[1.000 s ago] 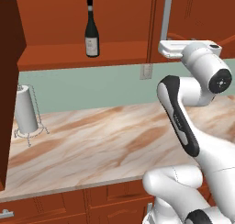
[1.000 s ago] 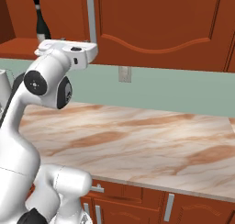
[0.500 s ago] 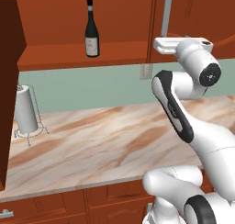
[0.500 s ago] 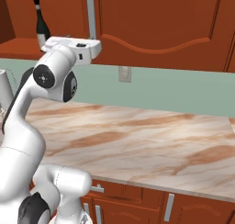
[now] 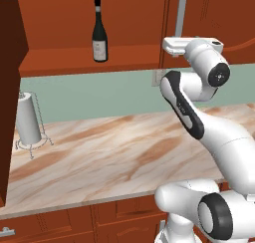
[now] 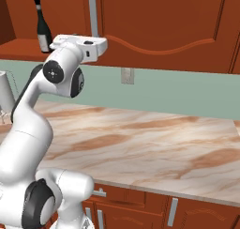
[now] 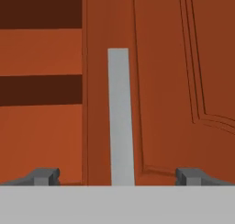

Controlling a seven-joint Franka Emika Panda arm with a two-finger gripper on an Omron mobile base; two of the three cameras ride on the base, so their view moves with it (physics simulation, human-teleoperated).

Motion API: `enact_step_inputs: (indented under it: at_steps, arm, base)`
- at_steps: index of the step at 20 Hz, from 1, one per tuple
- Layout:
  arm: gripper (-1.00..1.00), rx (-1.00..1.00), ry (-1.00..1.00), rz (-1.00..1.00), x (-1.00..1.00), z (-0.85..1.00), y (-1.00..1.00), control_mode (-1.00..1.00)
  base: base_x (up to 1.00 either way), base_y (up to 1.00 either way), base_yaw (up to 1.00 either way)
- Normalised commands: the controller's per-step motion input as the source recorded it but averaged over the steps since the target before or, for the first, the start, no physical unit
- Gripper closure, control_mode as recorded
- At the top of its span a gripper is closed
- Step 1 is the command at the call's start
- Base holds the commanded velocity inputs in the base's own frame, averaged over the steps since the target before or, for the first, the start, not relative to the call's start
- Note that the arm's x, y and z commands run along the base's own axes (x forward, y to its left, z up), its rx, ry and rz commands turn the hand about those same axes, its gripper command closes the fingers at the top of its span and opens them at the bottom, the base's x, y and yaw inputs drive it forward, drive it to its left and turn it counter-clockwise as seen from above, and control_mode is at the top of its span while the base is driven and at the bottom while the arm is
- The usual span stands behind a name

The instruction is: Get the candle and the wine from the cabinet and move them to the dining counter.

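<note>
We line our wide-open two-finger gripper up on the closed reddish-brown cabinet door's long silver bar handle, centring it between the jaws first, while the dark green wine bottle waits on the open shelf.

Cabinet top cropped, wine label unreadable, handle base hidden
</note>
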Motion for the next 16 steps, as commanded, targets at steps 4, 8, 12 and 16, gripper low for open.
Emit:
enact_step_inputs:
  at_steps: [4, 8, 12, 16]
  arm:
    - [-1.0, 0.0, 0.0, 0.0, 0.35, 0.0, -0.06, -1.0]
    - [-1.0, 0.0, 0.0, 0.0, 0.31, 0.0, -0.05, -1.0]
    - [-1.0, 0.0, 0.0, 0.0, 0.34, 0.0, -0.05, -1.0]
    - [-1.0, 0.0, 0.0, 0.0, 0.34, 0.0, -0.06, -1.0]
  base:
    - [0.0, 0.0, 0.0]
    - [0.0, 0.0, 0.0]
    - [0.0, 0.0, 0.0]
    - [0.0, 0.0, 0.0]
